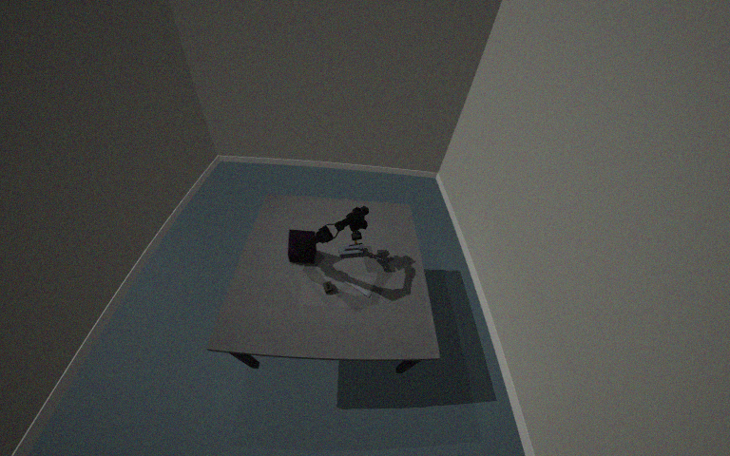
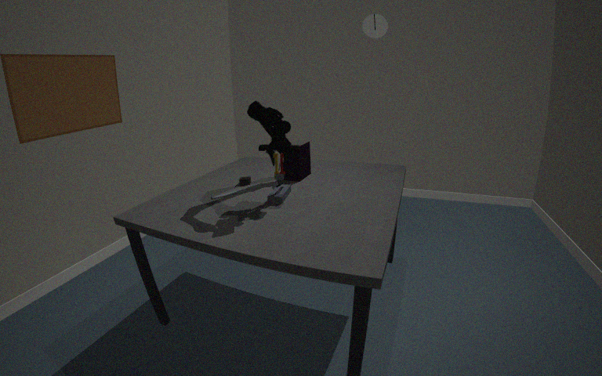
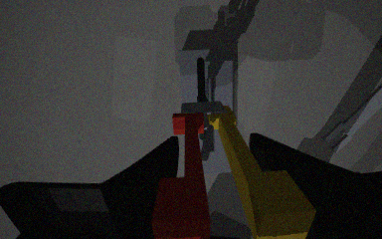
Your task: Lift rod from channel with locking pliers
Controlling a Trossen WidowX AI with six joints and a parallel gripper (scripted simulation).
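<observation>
Locking pliers [image 1: 355, 242] [image 2: 281, 164] [image 3: 194, 149] are hanging upright in the gripper [image 1: 355, 235] [image 2: 277, 156] [image 3: 214, 140], whose black fingers are clenching the red and yellow handles from either side. Going left to right in the exterior view, an orange-brown board [image 2: 62, 95] is hanging on the left wall. On the grey table [image 1: 322, 332] [image 2: 328, 230], a pale strip [image 1: 359, 290] [image 2: 226, 194] is lying left of the pliers, and a small dark block [image 1: 329, 288] [image 2: 244, 180] is sitting on the far side of it. The black arm [image 1: 338, 224] [image 2: 268, 121] is bending above the tabletop and reaching down toward the handles. The pliers' grey head is pointing down over the pale channel piece [image 1: 352, 255] [image 2: 279, 193] [image 3: 189, 90], which is resting on the table; whether the jaws are entering the slot cannot be told. A slim black bar [image 3: 201, 77] is showing just beyond the head in the wrist view, possibly the rod; whether it is sitting in the channel or being gripped by the jaws cannot be told. Farther right, a dark purple box [image 1: 302, 247] [image 2: 298, 163] is standing behind the pliers, and a round clock [image 2: 375, 25] is hanging on the far wall.
</observation>
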